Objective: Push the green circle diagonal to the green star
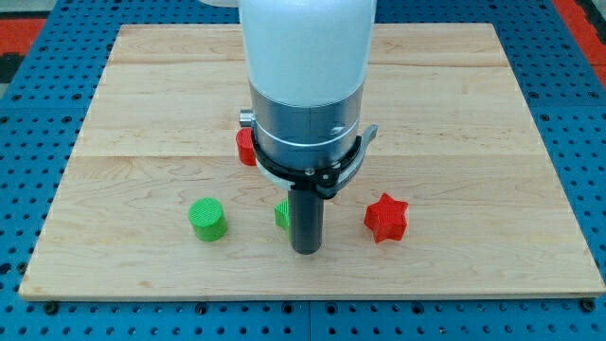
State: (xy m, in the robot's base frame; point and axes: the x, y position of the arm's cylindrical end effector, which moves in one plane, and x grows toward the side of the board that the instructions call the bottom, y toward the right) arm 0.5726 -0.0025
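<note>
The green circle [207, 219] sits on the wooden board toward the view's lower left. A green block [281, 215], mostly hidden behind my rod, shows only as a small edge, so its shape cannot be made out. My tip [305, 250] rests on the board just right of and touching or nearly touching that green block, about 100 px right of the green circle.
A red star [385, 218] lies to the right of my tip. Another red block [246, 147] is partly hidden behind the arm's body, above the green blocks. The wooden board [142, 95] lies on a blue pegboard.
</note>
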